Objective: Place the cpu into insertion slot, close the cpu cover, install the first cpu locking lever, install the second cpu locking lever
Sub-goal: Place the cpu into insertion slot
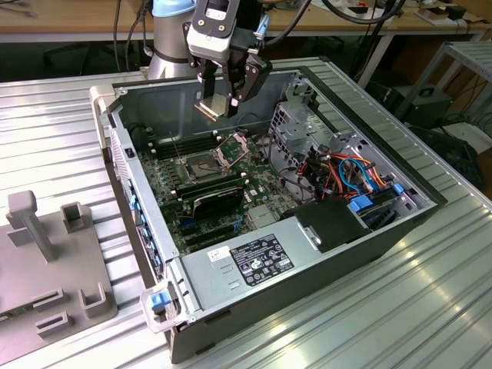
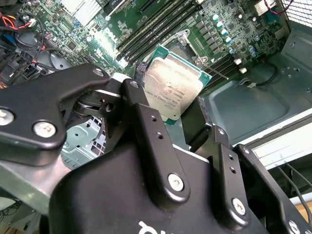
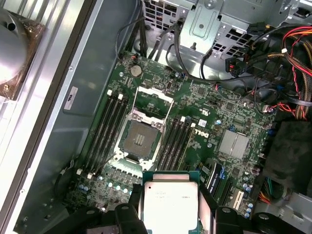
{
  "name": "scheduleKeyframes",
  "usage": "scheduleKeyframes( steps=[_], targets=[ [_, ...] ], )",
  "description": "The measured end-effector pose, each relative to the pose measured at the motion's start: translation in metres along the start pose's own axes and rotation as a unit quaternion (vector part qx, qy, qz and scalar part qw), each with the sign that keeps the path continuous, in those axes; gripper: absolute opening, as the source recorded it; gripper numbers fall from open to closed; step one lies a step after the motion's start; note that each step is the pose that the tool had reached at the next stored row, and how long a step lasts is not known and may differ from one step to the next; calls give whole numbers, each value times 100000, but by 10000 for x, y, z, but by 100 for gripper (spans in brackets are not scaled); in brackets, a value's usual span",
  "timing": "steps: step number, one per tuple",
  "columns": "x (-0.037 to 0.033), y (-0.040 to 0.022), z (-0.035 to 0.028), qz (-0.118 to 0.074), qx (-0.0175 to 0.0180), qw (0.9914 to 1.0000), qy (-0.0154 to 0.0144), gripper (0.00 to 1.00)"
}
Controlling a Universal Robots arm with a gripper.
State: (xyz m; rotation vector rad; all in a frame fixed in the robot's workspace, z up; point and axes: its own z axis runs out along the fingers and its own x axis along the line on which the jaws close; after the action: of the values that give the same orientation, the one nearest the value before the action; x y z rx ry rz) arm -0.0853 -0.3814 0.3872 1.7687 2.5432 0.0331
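One step is really on the go here: getting the cpu (image 3: 169, 202) down into the insertion slot (image 3: 139, 139). The gripper (image 1: 219, 101) hangs high over the open computer case (image 1: 154, 100), which lies on its side on the ribbed metal worktop (image 1: 430, 307). Its fingers (image 2: 148, 126) pinch the cpu by two opposite edges, with the silver face turned up toward the wrist cameras. In the first wrist view the slot sits bare and dark on the green motherboard (image 3: 209, 117), well apart from the chip. The cpu cover (image 3: 153, 100) is flipped up off it, so the way in looks open. I can't tell from these shots whether the chip is square over the slot. If it were me, I'd sort that out up high: centre it, twist until its edges run parallel with the slot's silver rim, and check the corner marking, which I can't make out here. I'd keep it dead level and bring it straight down with zero pressing, since socket pins bend if you look at them wrong. Watch finger clearance too, because the memory slots (image 3: 174, 141) run close on both sides and the raised cover stands just beside the opening. I'd only let go once it's lying flat inside the rim.
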Motion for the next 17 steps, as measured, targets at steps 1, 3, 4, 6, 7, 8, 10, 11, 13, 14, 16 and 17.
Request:
scheduleKeyframes(
  steps=[1, 3, 4, 6, 7, 8, 10, 11, 13, 14, 16, 17],
  targets=[
    [0, 0, 0, 159, 4, 100000, -5, 55],
    [0, 1, 0, 614, 13, 99998, -24, 55],
    [2, 2, 0, 1036, 22, 99995, -44, 55],
    [1, 2, 1, 2462, 53, 99970, -100, 55],
    [1, 2, 2, 3195, 72, 99949, -133, 55],
    [1, 2, 2, 3941, 94, 99922, -169, 55],
    [2, 3, 3, 6064, 143, 99816, -258, 55],
    [3, 5, 4, 6856, 165, 99764, -293, 55],
    [2, 7, 5, 8215, 192, 99661, -348, 55],
    [3, 9, 6, 8984, 211, 99595, -380, 55],
    [4, 11, 8, 10374, 241, 99459, -436, 55],
    [5, 12, 9, 10823, 257, 99411, -461, 55]
  ],
)
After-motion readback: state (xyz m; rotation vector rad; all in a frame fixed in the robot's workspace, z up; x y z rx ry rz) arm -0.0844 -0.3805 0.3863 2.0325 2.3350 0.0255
